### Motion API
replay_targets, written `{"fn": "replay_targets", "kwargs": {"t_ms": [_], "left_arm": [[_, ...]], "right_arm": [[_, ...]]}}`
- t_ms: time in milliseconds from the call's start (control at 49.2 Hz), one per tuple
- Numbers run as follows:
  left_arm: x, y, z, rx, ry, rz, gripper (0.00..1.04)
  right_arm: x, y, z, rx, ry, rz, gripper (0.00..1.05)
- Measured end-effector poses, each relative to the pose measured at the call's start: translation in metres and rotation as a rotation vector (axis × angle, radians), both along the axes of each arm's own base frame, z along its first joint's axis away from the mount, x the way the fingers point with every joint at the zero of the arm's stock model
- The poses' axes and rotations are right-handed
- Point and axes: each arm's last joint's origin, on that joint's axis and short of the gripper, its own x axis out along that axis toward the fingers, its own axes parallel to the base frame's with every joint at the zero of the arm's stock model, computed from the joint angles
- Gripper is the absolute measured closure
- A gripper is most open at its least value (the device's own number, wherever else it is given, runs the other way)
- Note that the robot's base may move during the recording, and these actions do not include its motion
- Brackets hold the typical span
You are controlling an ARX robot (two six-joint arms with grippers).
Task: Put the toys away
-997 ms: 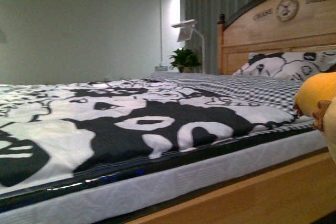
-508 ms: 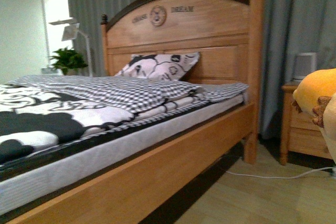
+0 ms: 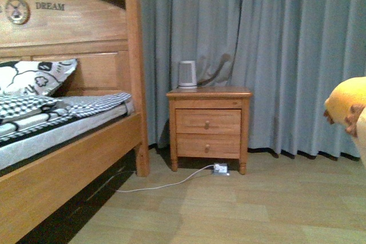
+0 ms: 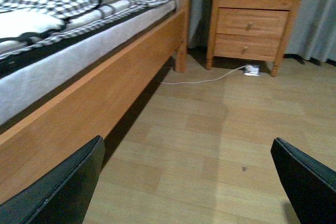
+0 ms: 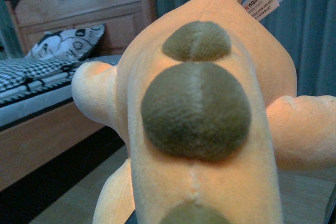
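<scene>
free: wood floor (image 3: 246,210) ahead | blocked: bed (image 3: 74,152) left, nightstand (image 3: 209,124) beyond, cable (image 3: 171,184) trailing beside it

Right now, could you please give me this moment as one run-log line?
left gripper: open, empty | right gripper: hidden, holding plush toy aloft | ahead: nightstand, bed

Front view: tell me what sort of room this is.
A bedroom, most likely: a wooden bed with a patterned pillow, a two-drawer nightstand beside it, and long curtains behind.
</scene>
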Motion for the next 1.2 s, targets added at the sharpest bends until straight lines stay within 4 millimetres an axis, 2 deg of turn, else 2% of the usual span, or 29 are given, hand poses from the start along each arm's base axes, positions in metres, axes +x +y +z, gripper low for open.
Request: {"fn": "replay_targets", "kwargs": {"t_ms": [1200], "left_arm": [[-0.0001,0.0002,0.0001,0.000,-0.001,0.005,0.06]], "right_arm": [[-0.0001,0.0002,0.0001,-0.002,-0.001,0.006,0.97]]}}
